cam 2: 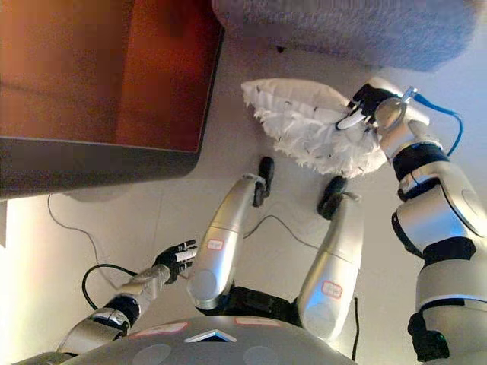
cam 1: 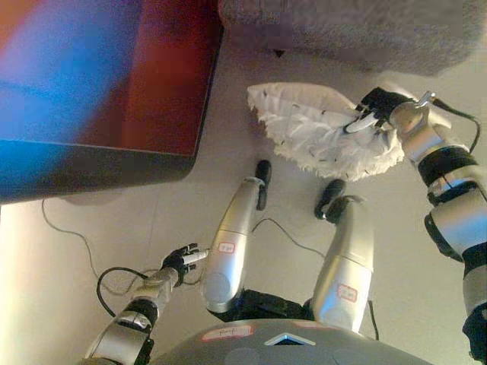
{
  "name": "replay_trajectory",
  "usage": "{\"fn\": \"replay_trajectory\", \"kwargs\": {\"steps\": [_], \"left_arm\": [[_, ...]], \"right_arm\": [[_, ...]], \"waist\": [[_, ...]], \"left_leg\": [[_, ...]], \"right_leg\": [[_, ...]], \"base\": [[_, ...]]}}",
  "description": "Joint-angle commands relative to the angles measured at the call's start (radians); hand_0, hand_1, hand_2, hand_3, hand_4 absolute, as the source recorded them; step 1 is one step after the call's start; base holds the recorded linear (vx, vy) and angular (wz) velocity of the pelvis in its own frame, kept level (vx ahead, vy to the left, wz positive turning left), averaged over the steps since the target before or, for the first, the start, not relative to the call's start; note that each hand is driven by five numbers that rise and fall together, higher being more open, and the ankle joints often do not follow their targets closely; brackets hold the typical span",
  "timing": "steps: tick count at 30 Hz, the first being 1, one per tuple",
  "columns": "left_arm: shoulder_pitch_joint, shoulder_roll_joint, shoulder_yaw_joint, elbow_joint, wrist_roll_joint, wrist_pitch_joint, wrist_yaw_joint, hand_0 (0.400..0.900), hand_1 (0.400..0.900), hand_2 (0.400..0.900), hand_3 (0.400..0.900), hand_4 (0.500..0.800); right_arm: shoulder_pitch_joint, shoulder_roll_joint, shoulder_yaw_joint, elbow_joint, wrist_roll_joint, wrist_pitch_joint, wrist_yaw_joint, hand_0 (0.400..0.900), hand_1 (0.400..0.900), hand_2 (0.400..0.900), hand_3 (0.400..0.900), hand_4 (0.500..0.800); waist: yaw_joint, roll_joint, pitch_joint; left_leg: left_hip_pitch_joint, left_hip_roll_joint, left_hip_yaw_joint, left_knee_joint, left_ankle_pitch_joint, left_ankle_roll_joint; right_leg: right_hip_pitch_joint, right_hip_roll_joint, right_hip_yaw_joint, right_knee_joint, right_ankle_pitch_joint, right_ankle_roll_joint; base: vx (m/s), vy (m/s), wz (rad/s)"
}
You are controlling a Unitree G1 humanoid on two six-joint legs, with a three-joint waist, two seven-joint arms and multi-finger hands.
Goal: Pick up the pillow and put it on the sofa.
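Observation:
A white pillow [cam 1: 316, 133] with a frilled edge and small dark specks lies just in front of the grey sofa [cam 1: 350, 30], which runs along the top of the view. My right hand [cam 1: 373, 112] rests on the pillow's right end, its dark fingers curled into the cloth and its white tips showing. Whether the pillow is off the floor I cannot tell. My left hand [cam 1: 183, 260] hangs low at the lower left, far from the pillow, with relaxed fingers and nothing in it.
A dark red-brown table [cam 1: 114, 84] fills the upper left, its edge close to the pillow's left end. Pale floor [cam 1: 426, 304] spreads between table and sofa.

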Motion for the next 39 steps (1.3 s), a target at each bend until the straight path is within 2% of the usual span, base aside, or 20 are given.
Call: {"fn": "replay_trajectory", "kwargs": {"steps": [1,3,7,10,13,16,19,20,22,23,25,27,31,33,35,37,38,39], "left_arm": [[0.009,0.088,-0.041,0.042,-0.003,0.059,0.031,0.900,0.900,0.900,0.900,0.800],[-0.009,0.095,-0.040,0.052,-0.002,0.084,0.023,0.900,0.900,0.900,0.900,0.800],[-0.024,0.094,-0.043,0.076,0.015,0.103,0.009,0.900,0.900,0.900,0.900,0.800],[-0.017,0.090,-0.038,0.102,0.038,0.117,0.011,0.900,0.900,0.900,0.900,0.800],[0.002,0.086,-0.012,0.124,0.073,0.149,0.005,0.900,0.900,0.900,0.900,0.800],[0.018,0.080,0.015,0.148,0.083,0.180,0.014,0.900,0.900,0.900,0.900,0.800],[0.023,0.088,0.037,0.168,0.095,0.186,0.014,0.900,0.900,0.900,0.900,0.800],[0.024,0.095,0.046,0.176,0.111,0.191,0.010,0.900,0.900,0.900,0.900,0.800],[0.025,0.102,0.046,0.185,0.125,0.200,0.011,0.900,0.900,0.900,0.900,0.800],[0.024,0.104,0.047,0.190,0.139,0.206,0.006,0.900,0.900,0.900,0.900,0.800],[0.026,0.105,0.051,0.201,0.160,0.211,0.005,0.900,0.900,0.900,0.900,0.800],[0.033,0.105,0.065,0.212,0.182,0.203,0.006,0.900,0.900,0.900,0.900,0.800],[0.040,0.116,0.071,0.238,0.196,0.170,0.012,0.900,0.900,0.900,0.900,0.800],[0.057,0.135,0.084,0.246,0.213,0.151,0.015,0.900,0.900,0.900,0.900,0.800],[0.072,0.146,0.100,0.250,0.218,0.134,0.020,0.900,0.900,0.900,0.900,0.800],[0.087,0.154,0.103,0.260,0.227,0.097,0.030,0.900,0.900,0.900,0.900,0.800],[0.089,0.154,0.103,0.260,0.222,0.094,0.034,0.900,0.900,0.900,0.900,0.800],[0.103,0.146,0.105,0.257,0.208,0.087,0.048,0.900,0.900,0.900,0.900,0.800]], "right_arm": [[-0.040,-0.048,-0.095,-0.133,0.014,-0.093,-0.033,0.400,0.400,0.400,0.400,0.500],[-0.001,-0.046,-0.112,-0.144,0.033,-0.106,-0.031,0.400,0.400,0.400,0.400,0.500],[0.080,-0.041,-0.142,-0.191,0.030,-0.139,-0.033,0.400,0.400,0.400,0.400,0.500],[0.136,-0.055,-0.165,-0.251,0.030,-0.158,-0.025,0.400,0.400,0.400,0.400,0.500],[0.185,-0.075,-0.198,-0.314,0.021,-0.184,-0.012,0.400,0.400,0.400,0.400,0.500],[0.195,-0.102,-0.220,-0.361,0.025,-0.198,0.009,0.400,0.400,0.400,0.400,0.500],[0.173,-0.117,-0.236,-0.376,0.031,-0.213,0.022,0.400,0.400,0.400,0.400,0.500],[0.159,-0.126,-0.240,-0.380,0.042,-0.220,0.025,0.400,0.400,0.400,0.400,0.500],[0.124,-0.139,-0.234,-0.388,0.073,-0.190,0.034,0.400,0.400,0.400,0.400,0.500],[0.103,-0.148,-0.232,-0.383,0.083,-0.177,0.040,0.400,0.400,0.400,0.400,0.500],[0.075,-0.160,-0.223,-0.366,0.089,-0.174,0.049,0.400,0.400,0.400,0.400,0.500],[0.052,-0.172,-0.224,-0.349,0.103,-0.170,0.055,0.400,0.400,0.400,0.400,0.500],[0.027,-0.200,-0.239,-0.292,0.149,-0.181,0.081,0.400,0.400,0.400,0.400,0.500],[0.018,-0.202,-0.244,-0.254,0.184,-0.187,0.096,0.400,0.400,0.400,0.400,0.500],[-0.002,-0.193,-0.237,-0.217,0.203,-0.192,0.107,0.400,0.400,0.400,0.400,0.500],[-0.042,-0.192,-0.221,-0.133,0.224,-0.203,0.125,0.400,0.400,0.400,0.400,0.500],[-0.046,-0.192,-0.219,-0.126,0.229,-0.203,0.130,0.400,0.400,0.400,0.400,0.500],[-0.055,-0.184,-0.218,-0.120,0.220,-0.191,0.140,0.400,0.400,0.400,0.400,0.500]], "waist": [[0.019,-0.083,-0.109],[0.013,-0.101,-0.128],[-0.005,-0.135,-0.168],[-0.021,-0.161,-0.213],[-0.036,-0.180,-0.278],[-0.041,-0.197,-0.341],[-0.043,-0.198,-0.369],[-0.049,-0.193,-0.374],[-0.063,-0.197,-0.387],[-0.069,-0.204,-0.397],[-0.076,-0.223,-0.408],[-0.093,-0.244,-0.407],[-0.109,-0.258,-0.390],[-0.096,-0.273,-0.379],[-0.077,-0.285,-0.372],[-0.059,-0.301,-0.381],[-0.058,-0.301,-0.381],[-0.059,-0.289,-0.392]], "left_leg": [[0.149,0.005,0.030,-0.107,0.058,-0.007],[0.211,0.006,0.030,-0.138,0.055,-0.002],[0.337,0.007,0.026,-0.211,0.054,0.001],[0.441,-0.001,0.020,-0.275,0.048,0.006],[0.540,-0.012,0.022,-0.354,0.047,0.014],[0.614,-0.035,0.018,-0.416,0.039,0.027],[0.655,-0.044,0.014,-0.460,0.038,0.047],[0.675,-0.041,0.004,-0.475,0.035,0.057],[0.709,-0.048,-0.020,-0.509,0.039,0.064],[0.723,-0.056,-0.036,-0.527,0.042,0.064],[0.743,-0.072,-0.057,-0.538,0.033,0.063],[0.772,-0.080,-0.075,-0.539,0.003,0.059],[0.825,-0.054,-0.128,-0.514,-0.080,0.052],[0.854,-0.031,-0.141,-0.500,-0.115,0.046],[0.870,-0.015,-0.139,-0.486,-0.133,0.036],[0.854,0.004,-0.134,-0.461,-0.139,0.026],[0.852,0.007,-0.133,-0.458,-0.140,0.024],[0.876,0.036,-0.141,-0.455,-0.086,-0.002]], "right_leg": [[0.175,-0.011,-0.004,-0.063,0.071,-0.005],[0.249,-0.010,-0.018,-0.118,0.082,-0.002],[0.391,-0.004,-0.033,-0.239,0.112,0.016],[0.512,0.006,-0.036,-0.365,0.146,0.039],[0.622,0.007,-0.038,-0.484,0.178,0.063],[0.696,0.000,-0.026,-0.542,0.218,0.087],[0.671,-0.020,-0.009,-0.432,0.290,0.096],[0.653,-0.006,0.012,-0.378,0.297,0.094],[0.625,0.039,0.050,-0.352,0.324,0.100],[0.618,0.055,0.064,-0.400,0.335,0.102],[0.614,0.051,0.081,-0.509,0.361,0.112],[0.567,0.025,0.110,-0.630,0.437,0.142],[0.481,-0.014,0.155,-0.754,0.540,0.181],[0.471,-0.021,0.123,-0.761,0.568,0.188],[0.496,-0.013,0.078,-0.764,0.567,0.188],[0.555,-0.002,0.070,-0.787,0.518,0.184],[0.560,0.000,0.068,-0.786,0.512,0.183],[0.562,0.018,0.064,-0.760,0.486,0.168]], "base": [[0.08,-0.049,-0.02],[0.12,-0.058,-0.02],[0.17,-0.033,-0.05],[0.25,0.013,-0.08],[0.28,0.078,-0.09],[0.28,0.111,-0.10],[0.15,0.096,0.01],[0.20,0.063,0.35],[0.26,-0.015,0.54],[0.27,-0.087,0.48],[0.33,-0.179,0.44],[0.41,-0.318,0.55],[0.42,-0.387,0.49],[0.46,-0.547,0.26],[0.35,-0.491,0.07],[0.34,-0.430,0.28],[0.33,-0.301,0.29],[0.28,-0.180,0.15]]}}
